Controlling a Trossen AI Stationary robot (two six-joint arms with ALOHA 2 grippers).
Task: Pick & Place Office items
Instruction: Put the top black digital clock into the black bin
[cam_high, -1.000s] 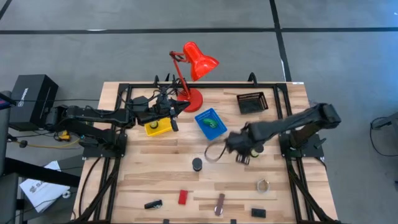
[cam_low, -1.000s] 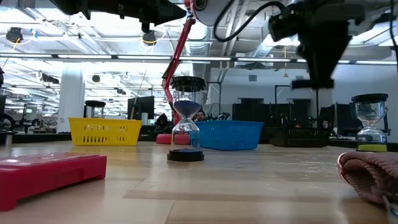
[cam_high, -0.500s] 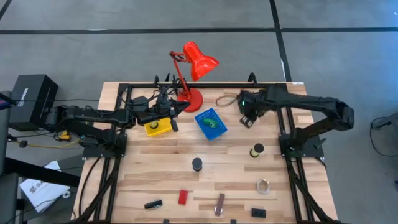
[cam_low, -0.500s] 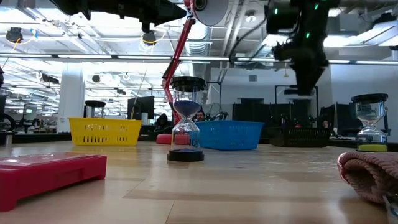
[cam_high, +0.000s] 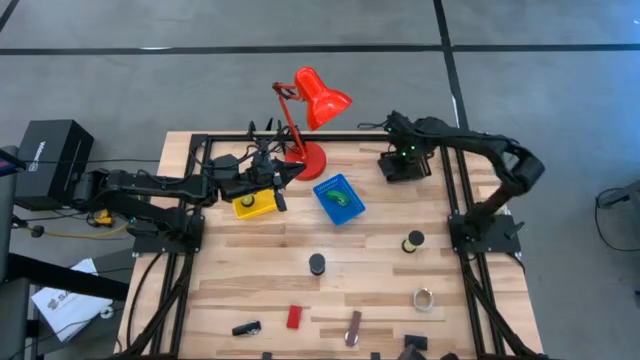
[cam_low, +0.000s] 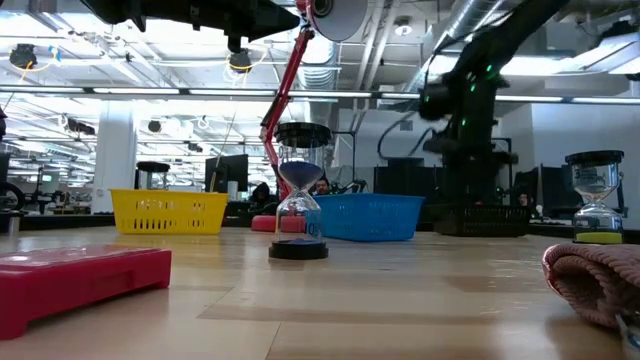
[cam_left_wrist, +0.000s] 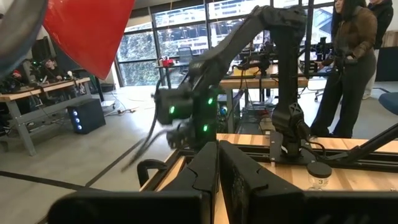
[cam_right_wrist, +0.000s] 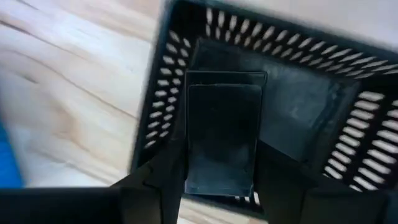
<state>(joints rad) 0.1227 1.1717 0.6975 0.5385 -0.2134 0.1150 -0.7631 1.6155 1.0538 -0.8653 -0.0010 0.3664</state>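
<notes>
Right end effector over the black tray, a flat black block between its fingers

The right end effector (cam_high: 398, 160) hangs above the black tray (cam_right_wrist: 348, 118), fingers (cam_right_wrist: 155, 186) apart on either side of the black block (cam_right_wrist: 221, 134); whether they grip it I cannot tell. The left end effector (cam_high: 283, 172) waits well off to its side, pressed together beside the yellow tray (cam_high: 256, 205). Other pieces lie toward the front of the tabletop (cam_high: 240, 285): an hourglass (cam_high: 317, 264), a red block (cam_high: 293, 317), a silvery ring (cam_high: 424, 298)
</notes>
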